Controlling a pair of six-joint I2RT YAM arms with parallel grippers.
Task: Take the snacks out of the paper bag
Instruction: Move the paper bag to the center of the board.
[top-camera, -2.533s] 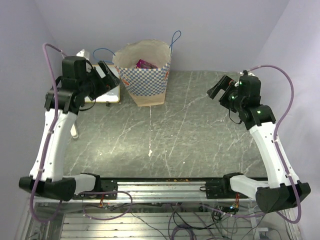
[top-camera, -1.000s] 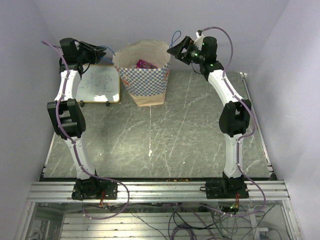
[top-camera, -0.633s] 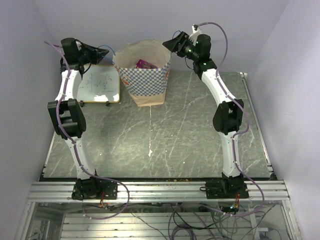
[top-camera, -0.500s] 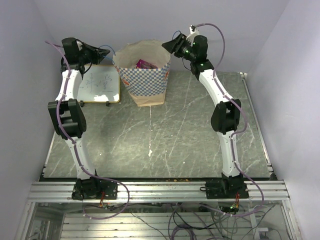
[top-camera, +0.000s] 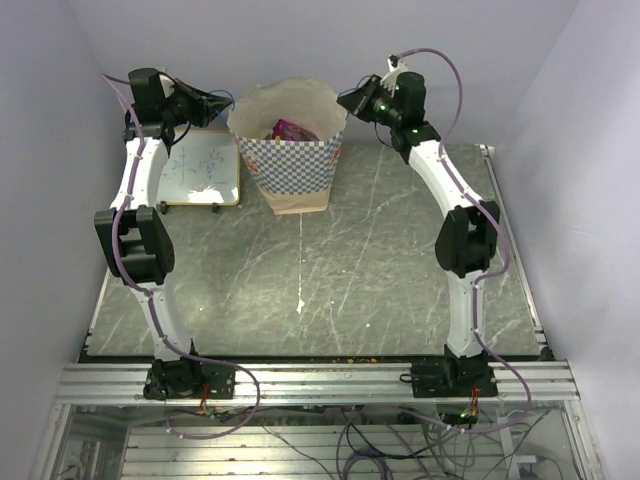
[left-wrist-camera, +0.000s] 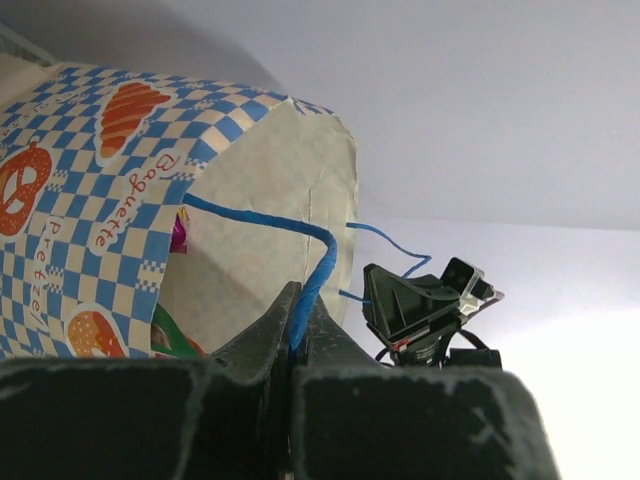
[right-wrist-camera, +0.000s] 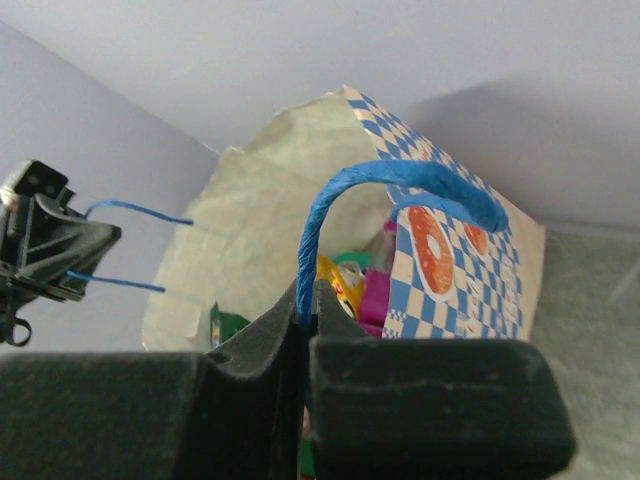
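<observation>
At the far edge of the bench (top-camera: 380, 260) the bag (top-camera: 290, 165) stands upright with its mouth open and the snacks (right-wrist-camera: 350, 285) inside it. A purple packet (top-camera: 288, 128) shows from above, and the wrist views add yellow, pink and green ones low in the bag. Left fingers (left-wrist-camera: 278, 325) are pressed together on the left handle (left-wrist-camera: 312, 265), the blue cord running up between them. Right fingers (right-wrist-camera: 285, 335) pinch the right handle (right-wrist-camera: 400, 178) the same way, its loop arching above them. Both arms reach in from either side of the bag's rim. Just left of the bag a whiteboard (top-camera: 200, 170) sits on the bench.
</observation>
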